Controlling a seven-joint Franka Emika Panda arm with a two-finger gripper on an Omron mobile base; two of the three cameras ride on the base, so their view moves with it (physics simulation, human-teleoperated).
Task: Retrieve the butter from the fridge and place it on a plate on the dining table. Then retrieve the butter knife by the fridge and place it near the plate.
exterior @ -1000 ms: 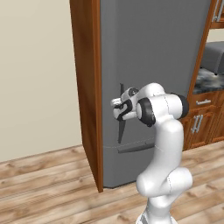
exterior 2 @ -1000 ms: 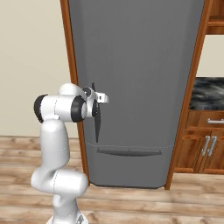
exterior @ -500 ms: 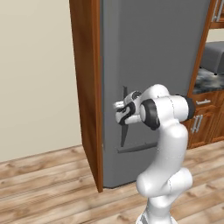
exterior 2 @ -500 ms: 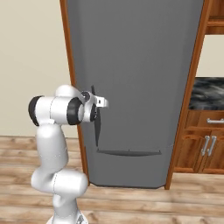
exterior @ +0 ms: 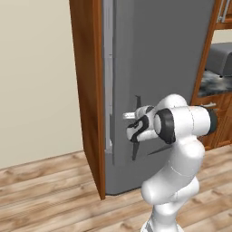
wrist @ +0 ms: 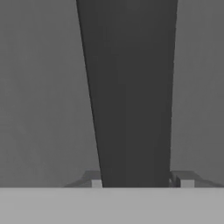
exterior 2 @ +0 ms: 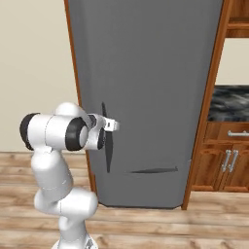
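In the left base view, the gripper [exterior: 131,121] sits mid-frame at the fridge [exterior: 158,54] handle [exterior: 135,131], the door cracked open at its left edge. In the right base view, pull along the door's arc. In the hand view, the jaws are clamped on the handle; keep it centred. The butter is presumably inside.

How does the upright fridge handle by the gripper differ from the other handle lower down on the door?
The upright handle runs vertically; the lower handle lies nearly horizontal. The upright handle sits between the fingers of the gripper; the lower handle has nothing touching it. The upright handle sits near the door's opening edge, the lower one nearer mid-door. Both are slim, dark and curved, on the grey fridge.
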